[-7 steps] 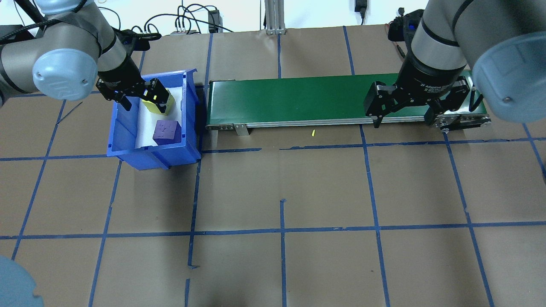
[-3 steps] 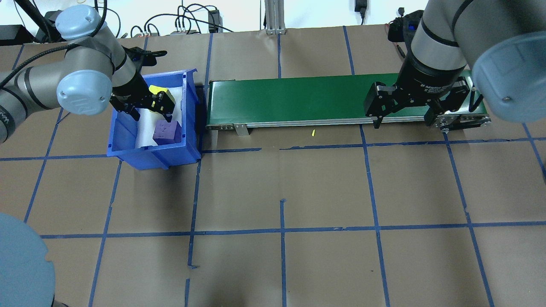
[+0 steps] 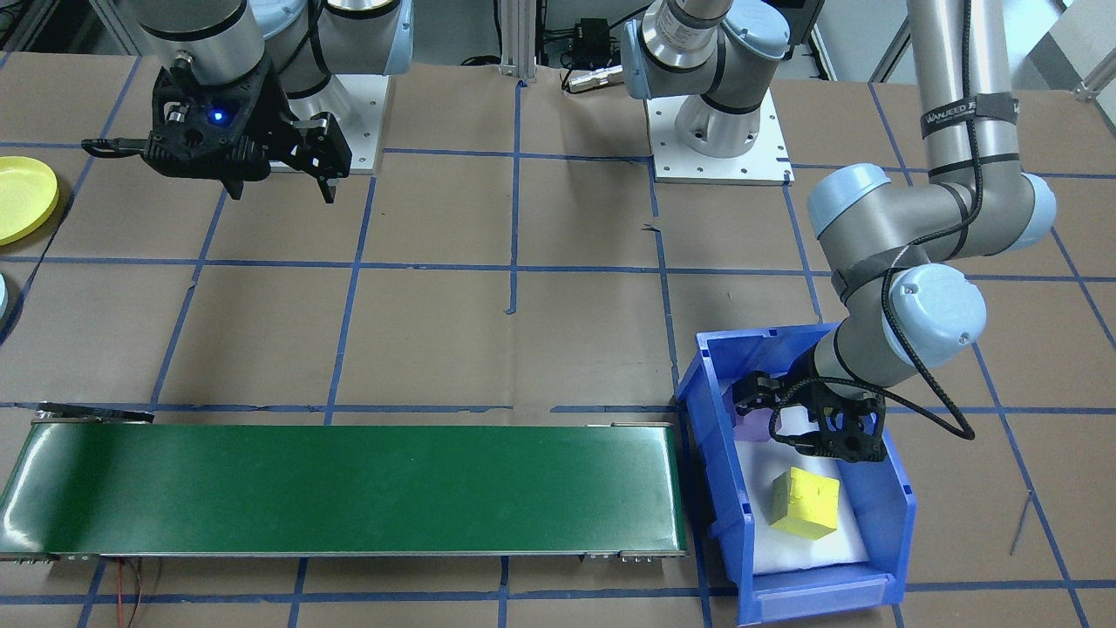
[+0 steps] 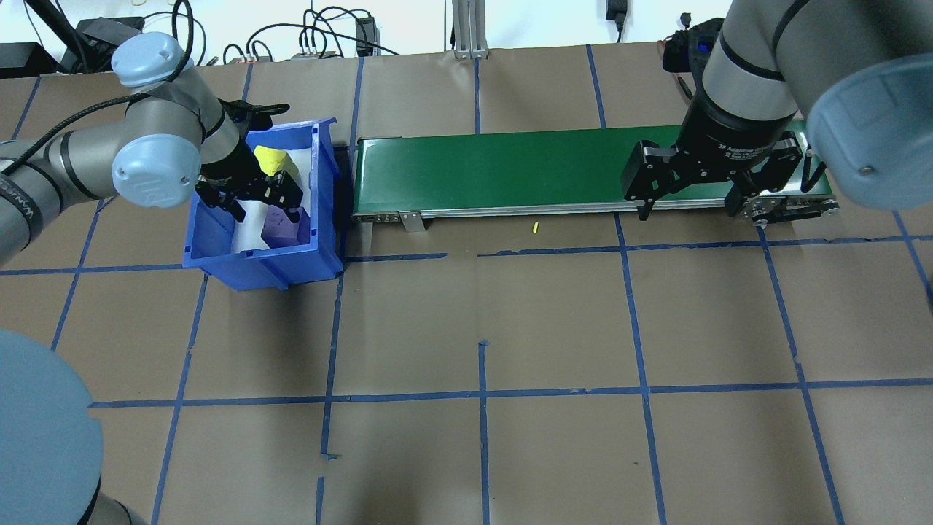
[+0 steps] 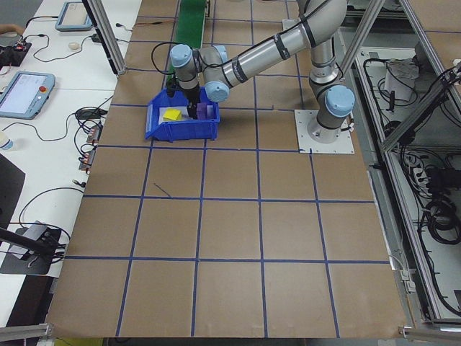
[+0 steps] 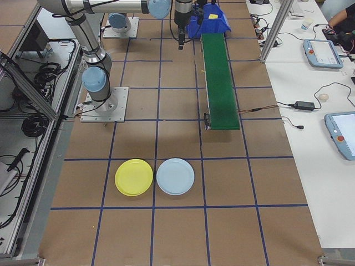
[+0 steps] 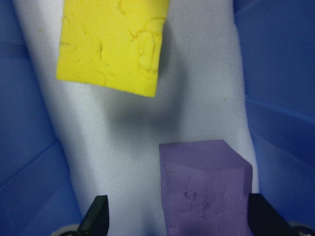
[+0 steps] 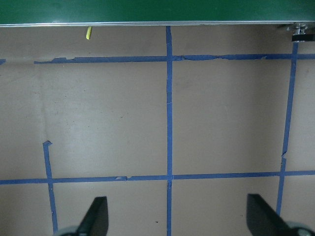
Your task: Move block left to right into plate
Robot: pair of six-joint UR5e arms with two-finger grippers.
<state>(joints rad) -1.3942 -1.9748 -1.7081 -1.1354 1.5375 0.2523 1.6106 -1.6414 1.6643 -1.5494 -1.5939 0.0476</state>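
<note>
A purple block (image 7: 204,187) and a yellow block (image 7: 113,44) lie on white foam in a blue bin (image 4: 219,255). My left gripper (image 4: 266,211) is down in the bin and open. In the left wrist view the purple block stands between its fingers, close to the right-hand one. The yellow block (image 4: 273,159) lies free beyond it, also seen from the front (image 3: 804,501). My right gripper (image 4: 686,200) hangs open and empty over the table by the conveyor's right end. The yellow plate (image 6: 133,177) lies far off on the robot's right, at the edge of the front view (image 3: 17,196).
A green conveyor belt (image 4: 510,171) runs from beside the bin toward the right arm. A light blue plate (image 6: 175,176) lies next to the yellow one. A small yellow scrap (image 4: 535,227) lies on the brown paper in front of the belt.
My left gripper has moved from the yellow block toward the near side of the bin and now straddles the purple block. The right arm has not moved.
</note>
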